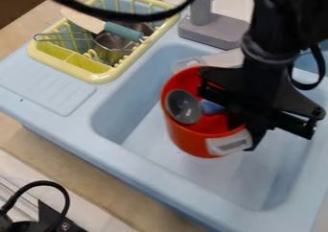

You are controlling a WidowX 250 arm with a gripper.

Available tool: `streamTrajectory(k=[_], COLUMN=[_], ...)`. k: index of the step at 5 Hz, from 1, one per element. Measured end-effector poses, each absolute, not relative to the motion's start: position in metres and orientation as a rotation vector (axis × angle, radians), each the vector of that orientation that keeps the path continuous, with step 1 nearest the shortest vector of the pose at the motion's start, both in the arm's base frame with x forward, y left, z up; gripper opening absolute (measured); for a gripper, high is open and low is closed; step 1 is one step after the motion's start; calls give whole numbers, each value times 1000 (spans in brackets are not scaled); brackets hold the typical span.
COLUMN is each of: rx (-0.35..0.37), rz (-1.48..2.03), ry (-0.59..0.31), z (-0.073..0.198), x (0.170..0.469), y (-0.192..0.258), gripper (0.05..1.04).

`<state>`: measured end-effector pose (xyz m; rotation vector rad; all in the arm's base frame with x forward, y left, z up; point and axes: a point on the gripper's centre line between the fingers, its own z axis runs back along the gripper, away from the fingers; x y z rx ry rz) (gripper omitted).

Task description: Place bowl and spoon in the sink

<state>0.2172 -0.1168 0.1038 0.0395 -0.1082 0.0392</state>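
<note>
Because one rim grip can presumably carry both, red pot is clamped between fingers of gripper, grey-headed spoon inside, beside them, sink beneath

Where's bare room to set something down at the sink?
Free: light-blue plastic drainboard, between yellow plastic dish rack and front edge; pale-blue basin floor, between red pot and near wall. Crowded: the rack, holding utensils, and the pot's right side, at the black pincer.

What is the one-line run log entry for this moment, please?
red pot: over sink, contact unclear | grey-headed spoon: inside pot | pincer: at pot
</note>
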Motion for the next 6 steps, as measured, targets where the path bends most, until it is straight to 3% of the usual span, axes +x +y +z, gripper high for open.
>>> streamTrajectory(k=[1,4,6], rx=[3,39,-11], rz=[76,1,-58], ry=[-66,-83,-104], z=[88,75,71], x=[224,242,248], y=[-125,-145,-146], gripper=[57,57,72])
